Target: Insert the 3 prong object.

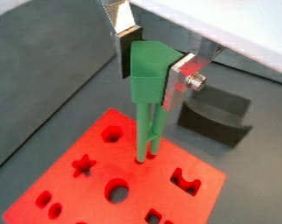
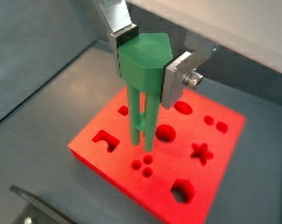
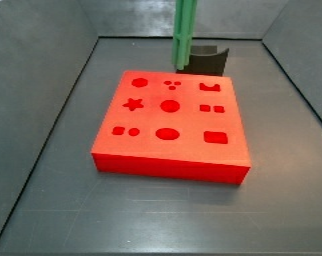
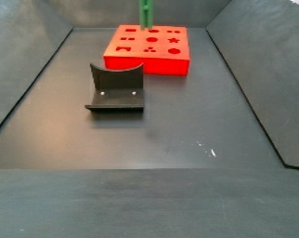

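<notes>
Misalignment is the main risk; the 3 prong object (image 1: pixel 148 87) is clamped upright by the gripper (image 1: pixel 153 54), tips at the red block (image 1: pixel 114 171); prongs could jam if tilted.

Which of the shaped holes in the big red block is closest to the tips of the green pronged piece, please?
The small three-dot hole, just beside the prong tips of the bright green plastic bar clamped in the end effector; other holes lie farther off.

Bright green bar (image 1: pixel 148 87); red block (image 3: pixel 173 125) with darker shaped holes; dark grey stand (image 4: pixel 116 89); silver gripper (image 2: pixel 150 61) plates; grey floor (image 4: pixel 177 130).
</notes>
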